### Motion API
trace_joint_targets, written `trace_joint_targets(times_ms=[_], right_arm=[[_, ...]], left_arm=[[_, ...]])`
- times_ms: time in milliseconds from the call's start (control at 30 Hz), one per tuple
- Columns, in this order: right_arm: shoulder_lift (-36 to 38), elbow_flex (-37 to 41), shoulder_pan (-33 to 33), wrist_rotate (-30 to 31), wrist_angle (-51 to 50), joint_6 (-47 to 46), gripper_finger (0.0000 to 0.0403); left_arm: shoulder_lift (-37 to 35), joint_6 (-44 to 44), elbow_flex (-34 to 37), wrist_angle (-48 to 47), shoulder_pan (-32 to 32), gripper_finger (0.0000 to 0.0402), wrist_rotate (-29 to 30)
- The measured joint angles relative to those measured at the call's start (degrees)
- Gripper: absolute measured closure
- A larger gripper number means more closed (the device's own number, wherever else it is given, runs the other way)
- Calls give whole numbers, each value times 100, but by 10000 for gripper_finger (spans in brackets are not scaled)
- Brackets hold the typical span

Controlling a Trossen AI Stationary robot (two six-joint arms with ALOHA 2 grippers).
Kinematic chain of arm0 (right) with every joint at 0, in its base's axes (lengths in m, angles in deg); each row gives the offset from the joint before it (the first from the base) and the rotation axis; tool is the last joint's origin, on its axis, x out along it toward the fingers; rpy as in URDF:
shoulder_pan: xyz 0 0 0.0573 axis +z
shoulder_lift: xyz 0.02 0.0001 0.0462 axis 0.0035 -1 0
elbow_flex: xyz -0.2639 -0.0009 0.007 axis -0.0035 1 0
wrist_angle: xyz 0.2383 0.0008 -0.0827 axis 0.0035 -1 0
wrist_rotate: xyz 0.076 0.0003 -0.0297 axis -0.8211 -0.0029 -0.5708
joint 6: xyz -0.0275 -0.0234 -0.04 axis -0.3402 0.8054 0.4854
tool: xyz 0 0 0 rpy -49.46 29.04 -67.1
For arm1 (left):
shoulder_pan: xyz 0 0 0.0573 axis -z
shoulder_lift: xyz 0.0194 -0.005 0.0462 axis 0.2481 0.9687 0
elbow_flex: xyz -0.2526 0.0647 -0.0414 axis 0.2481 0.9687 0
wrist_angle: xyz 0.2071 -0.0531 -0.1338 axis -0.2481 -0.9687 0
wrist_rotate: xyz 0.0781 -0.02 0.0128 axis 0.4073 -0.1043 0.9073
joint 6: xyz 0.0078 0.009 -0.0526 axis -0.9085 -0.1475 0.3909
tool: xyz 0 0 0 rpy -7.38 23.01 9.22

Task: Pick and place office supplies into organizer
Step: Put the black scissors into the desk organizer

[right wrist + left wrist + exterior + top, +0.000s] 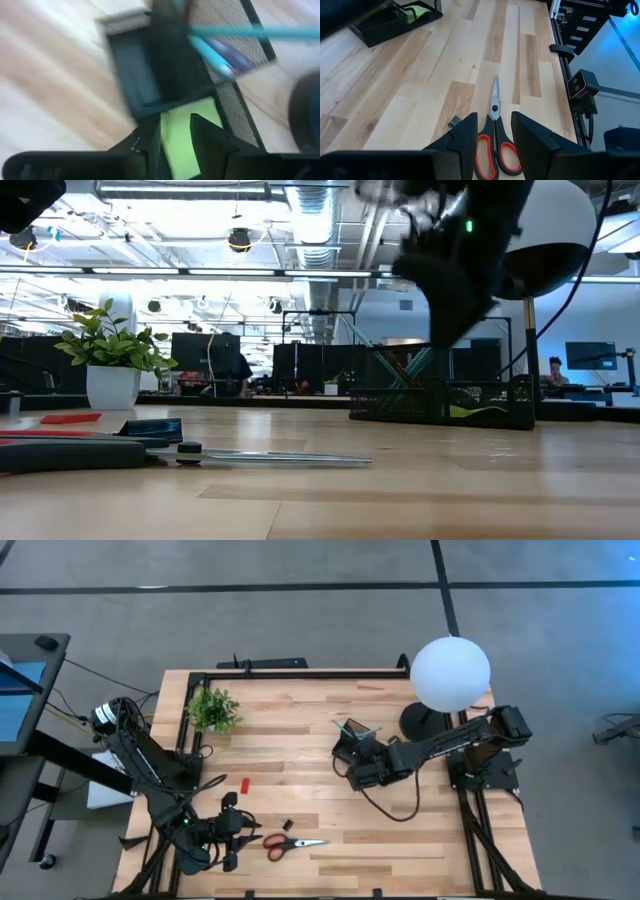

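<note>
Sitting on the wooden counter (400,840), the black organizer (352,745) is right under the right claw (175,132). That claw's two fingers stand apart over the tray with nothing between them. Just below the claw lies the green sticky pad (187,135) in a low part of the tray. A little past the claw, a teal pen (215,57) and a purple pen (232,56) lean in the tall mesh part. So some of the job looks done: the pad and the pens are already in.

The left claw (492,137) is at the near edge of the counter, well apart from the tray. Its fingers are spread and hold nothing. The red-handled scissors (494,142) lie flat on the counter with their handles beyond and below those fingers, blades pointing away from the claw. I think grabbing them comes next.

A small red block (245,784) sits near the left claw, out on the bare wood. A tiny black clip (287,824) lies just beside the scissors. These three things still need to go in.
</note>
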Motion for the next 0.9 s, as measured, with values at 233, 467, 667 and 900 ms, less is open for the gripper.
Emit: trace_joint_targets(times_ms=[233,467,667,900], right_arm=[[11,-1005,977,279,167,502,315],[-18,-1093,2037,945,1869,1361,315],[-375,-1098,2494,1940,2311,1372,315],[-956,-1089,2466,1971,2463,1372,315]], left_arm=[[0,0,0,0,0,287,34],[44,268,-2,40,2,287,45],[623,758,-7,321,37,287,-356],[1412,1021,-4,741,-17,287,-546]])
